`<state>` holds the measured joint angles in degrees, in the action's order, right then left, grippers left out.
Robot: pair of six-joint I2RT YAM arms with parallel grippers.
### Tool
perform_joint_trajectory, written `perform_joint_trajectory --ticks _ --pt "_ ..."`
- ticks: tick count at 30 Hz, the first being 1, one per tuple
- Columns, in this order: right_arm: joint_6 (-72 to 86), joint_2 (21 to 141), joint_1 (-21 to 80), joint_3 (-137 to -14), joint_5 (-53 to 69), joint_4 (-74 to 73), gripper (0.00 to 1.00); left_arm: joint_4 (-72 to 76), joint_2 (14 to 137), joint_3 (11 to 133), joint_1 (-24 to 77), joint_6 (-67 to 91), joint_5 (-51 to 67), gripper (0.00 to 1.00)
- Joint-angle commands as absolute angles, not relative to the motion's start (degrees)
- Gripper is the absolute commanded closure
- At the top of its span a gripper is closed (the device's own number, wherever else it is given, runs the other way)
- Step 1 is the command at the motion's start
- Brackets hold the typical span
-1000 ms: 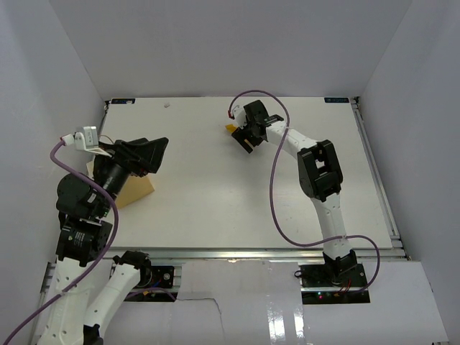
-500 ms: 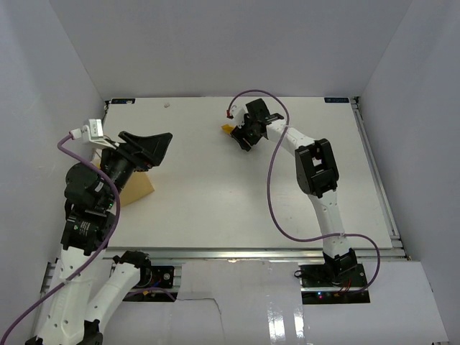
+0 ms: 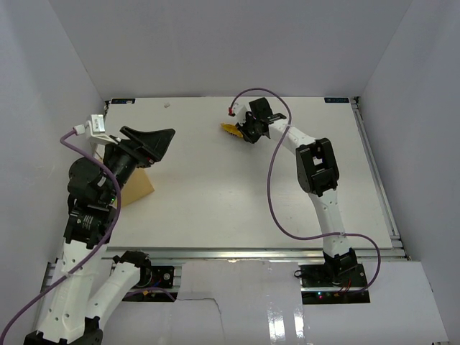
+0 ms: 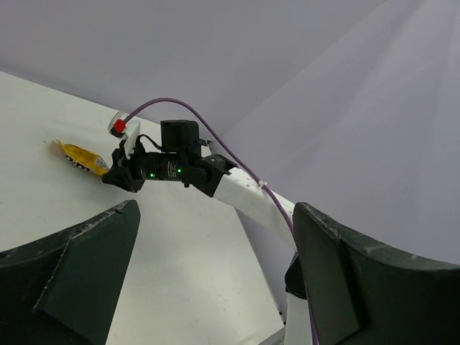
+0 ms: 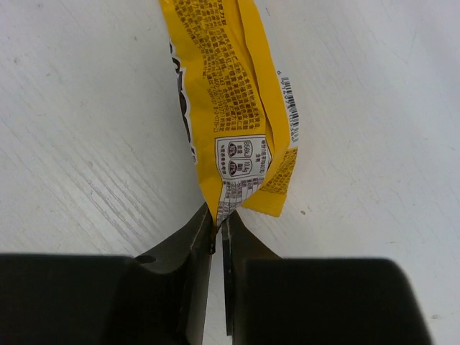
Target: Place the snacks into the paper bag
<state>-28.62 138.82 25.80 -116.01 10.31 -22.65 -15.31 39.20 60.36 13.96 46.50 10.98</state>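
**A:** How does the packet look?

**B:** It's a glossy yellow foil snack pack (image 5: 223, 93), long and flat. Its back faces up, with brown small print, a barcode strip and a white label panel (a seam runs down the middle). It lies on the white desk (image 3: 215, 208) near the far edge, about mid-width.

**A:** And the claws?

**B:** The right claw (image 5: 218, 215) is pinched tight on the pack's end seam. The left claw (image 4: 215, 215) is spread wide, gripping nothing, raised over the desk's left side.

**A:** Room to move?

**B:** The tan-brown paper bag (image 3: 140, 188) sits by the left edge, mostly hidden under the left arm and well apart from the pack. Bare desk stretches between them. White walls (image 3: 215, 50) stand at the left, far and right edges.
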Motion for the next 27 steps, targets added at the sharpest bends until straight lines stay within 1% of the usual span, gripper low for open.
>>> perform_joint_trajectory --ticks 1,2,6,7,9,11,14,20,27 --pt "-28.8 136.5 25.0 -113.1 13.4 -20.4 0.88 -13.4 40.7 60.1 13.8 47.7 12.9 0.02" --pt "-28.7 135.0 24.9 -112.1 14.5 -19.6 0.92 -12.8 41.1 59.9 13.8 47.9 13.2 0.02" --pt "-28.4 129.8 23.9 -104.9 22.1 -16.9 0.92 -11.1 41.9 58.8 13.8 48.9 14.6 0.02" --pt "-28.2 128.3 23.7 -101.0 23.5 -16.2 0.92 -10.7 42.3 58.5 13.8 49.3 14.9 0.02" --pt "-27.6 123.2 23.5 -96.5 27.5 -12.8 0.92 -9.9 43.5 58.0 13.8 50.2 15.4 0.02" --pt "-27.2 117.5 23.3 -89.0 29.4 -9.8 0.92 -9.2 44.9 57.2 13.8 52.1 16.3 0.02" --pt "-25.8 111.4 23.2 -81.4 32.4 -6.0 0.92 -9.1 48.4 56.5 14.1 55.6 16.8 0.02" --pt "-20.2 102.8 23.3 -72.8 36.8 -2.6 0.92 -9.2 56.5 56.5 17.9 59.3 13.7 0.02" --pt "-14.4 96.8 23.7 -70.8 40.0 -1.7 0.92 -9.8 64.7 56.7 22.6 64.0 8.3 0.02"
